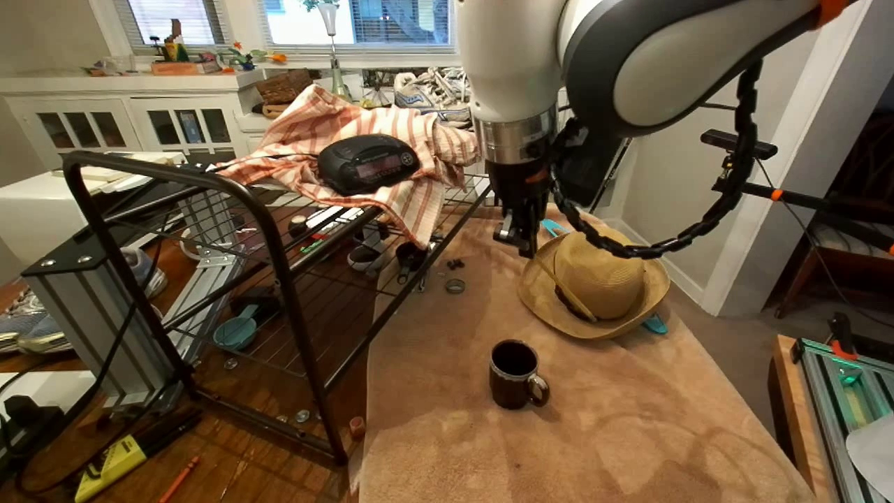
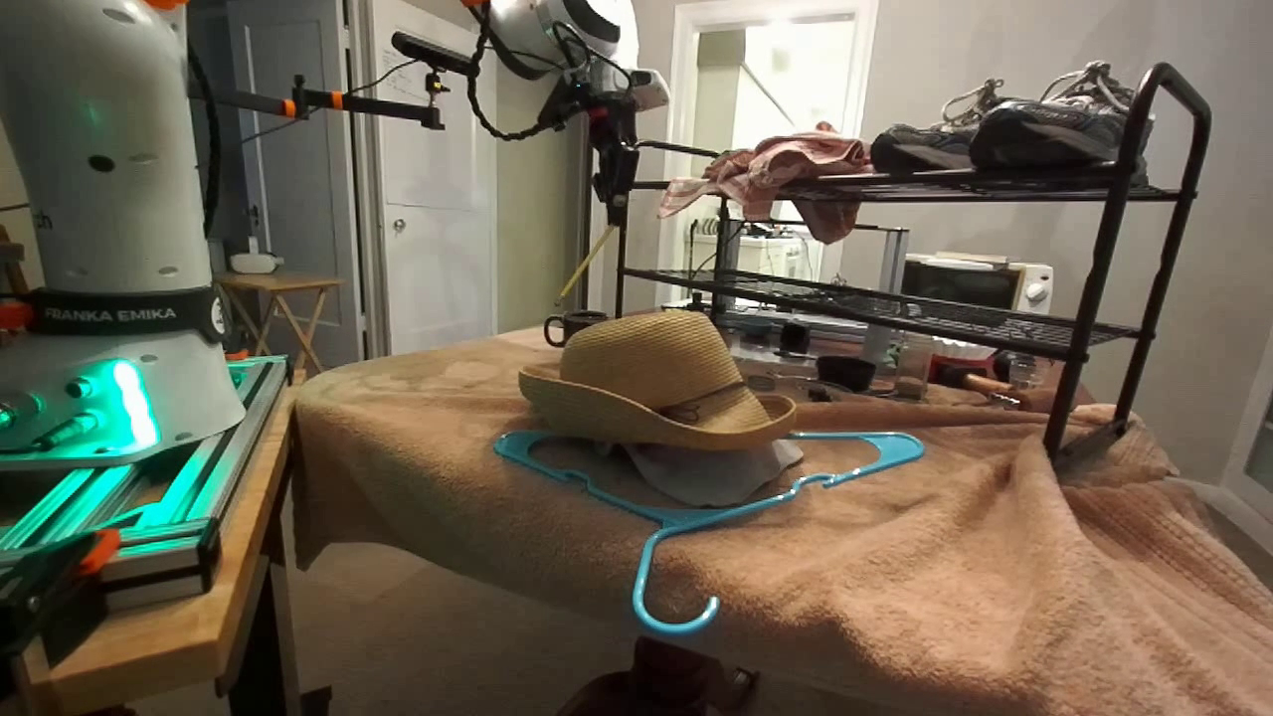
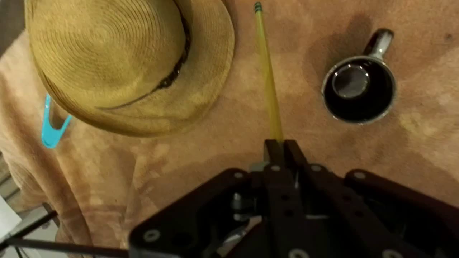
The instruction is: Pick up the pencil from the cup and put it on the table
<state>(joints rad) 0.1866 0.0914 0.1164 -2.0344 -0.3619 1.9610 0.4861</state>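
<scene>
Here's the pencil (image 3: 268, 75), tilted in mid-air above the cloth-covered counter (image 1: 447, 433), pinched by the jaws, which hide its gripped end! We see the dark mug (image 1: 510, 388) standing apart, partly masked by the straw hat (image 2: 651, 373) in an exterior view; that hat also covers some of the blue hanger (image 2: 694, 518). We read "FRANKA EMIKA" on the robot arm (image 2: 109, 199); the clock radio (image 1: 367, 162) we can't read.

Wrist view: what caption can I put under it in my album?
Gripper holding a pencil above the table, with straw hat and cup below.
</scene>
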